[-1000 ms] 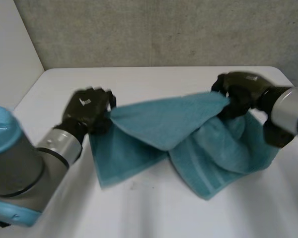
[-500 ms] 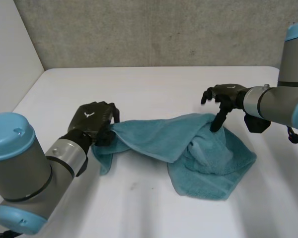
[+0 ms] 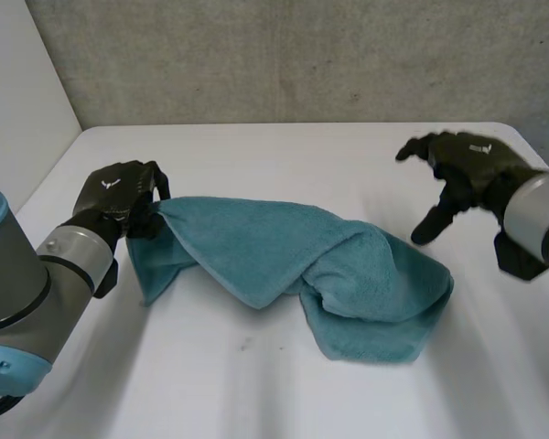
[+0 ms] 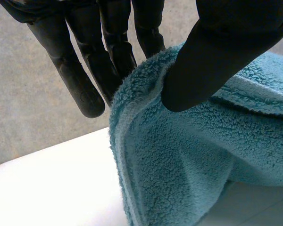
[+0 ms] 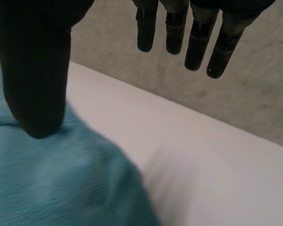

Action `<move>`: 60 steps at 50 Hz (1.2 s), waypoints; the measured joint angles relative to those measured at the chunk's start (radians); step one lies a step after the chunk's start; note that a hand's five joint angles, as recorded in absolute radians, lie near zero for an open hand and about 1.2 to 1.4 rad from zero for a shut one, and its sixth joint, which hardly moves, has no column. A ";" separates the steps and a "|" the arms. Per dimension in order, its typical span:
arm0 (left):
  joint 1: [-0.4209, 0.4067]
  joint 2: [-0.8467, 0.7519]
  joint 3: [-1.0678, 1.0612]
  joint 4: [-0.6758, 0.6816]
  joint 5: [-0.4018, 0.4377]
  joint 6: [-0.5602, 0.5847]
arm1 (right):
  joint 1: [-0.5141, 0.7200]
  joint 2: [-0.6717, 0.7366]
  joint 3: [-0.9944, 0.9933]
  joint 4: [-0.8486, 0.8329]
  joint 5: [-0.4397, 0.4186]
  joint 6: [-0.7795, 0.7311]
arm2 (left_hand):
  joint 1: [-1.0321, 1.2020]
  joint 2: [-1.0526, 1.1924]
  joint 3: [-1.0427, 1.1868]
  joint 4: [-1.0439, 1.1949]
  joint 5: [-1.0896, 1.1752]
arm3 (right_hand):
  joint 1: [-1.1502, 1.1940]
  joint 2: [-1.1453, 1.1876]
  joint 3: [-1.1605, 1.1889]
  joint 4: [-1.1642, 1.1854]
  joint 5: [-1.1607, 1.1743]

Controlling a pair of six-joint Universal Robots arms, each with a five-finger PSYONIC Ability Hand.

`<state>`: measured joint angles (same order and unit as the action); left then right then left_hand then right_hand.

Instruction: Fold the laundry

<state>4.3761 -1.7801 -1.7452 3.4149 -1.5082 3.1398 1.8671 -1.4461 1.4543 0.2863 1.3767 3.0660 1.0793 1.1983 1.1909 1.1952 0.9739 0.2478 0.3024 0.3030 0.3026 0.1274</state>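
Letting go since a moment ago, the right hand (image 3: pixel 462 165) is off the towel, fingers wide, while the left hand (image 3: pixel 119 197) is pulling the towel (image 3: pixel 348 274) along the table (image 3: pixel 284 151). At the left wrist, thumb and fingers are pinching its fluffy edge. At the right wrist, the open hand is hovering over the towel. It is looking soft and floppy, so a corner is probably the best place to grab.

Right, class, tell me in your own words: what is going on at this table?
A two-armed robot is working on a teal towel on a white table. Its left hand pinches one end of the towel. Its right hand is open, beside the other end and apart from it. The towel lies rumpled, not folded.
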 measured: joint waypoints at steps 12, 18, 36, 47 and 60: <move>-0.011 0.066 -0.006 -0.012 0.001 -0.002 | 0.160 -0.087 0.276 -0.120 0.013 0.125 | 0.000 0.000 0.000 0.000 0.000 | 0.070 0.058 0.068 0.069 0.067; -0.021 0.078 -0.006 -0.011 0.001 -0.004 | 0.243 -0.041 0.322 -0.266 0.090 0.150 | 0.000 0.000 0.001 0.000 0.000 | 0.136 0.140 0.144 0.150 0.132; -0.034 0.064 -0.008 -0.009 -0.001 -0.004 | 0.393 0.268 0.176 -0.363 0.289 0.111 | 0.000 0.001 0.002 0.000 0.000 | 0.388 0.409 0.405 0.406 0.369; -0.016 0.057 -0.004 -0.008 -0.003 -0.001 | 0.362 0.268 0.153 -0.441 0.392 -0.026 | 0.000 0.001 0.002 0.000 0.000 | 0.699 0.879 0.878 0.888 0.839; 0.021 -0.075 0.018 -0.016 0.001 0.072 | 0.139 0.165 0.067 -0.148 0.180 -0.336 | 0.000 0.001 0.002 0.000 0.000 | 0.718 0.879 0.879 0.889 0.847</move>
<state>4.3968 -1.8549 -1.7277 3.3987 -1.5076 3.2120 2.0061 -1.2807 1.5211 0.1378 1.5564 2.7302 1.0793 1.1997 1.1927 1.1956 0.9739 0.9653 1.1814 1.1824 1.1911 0.9748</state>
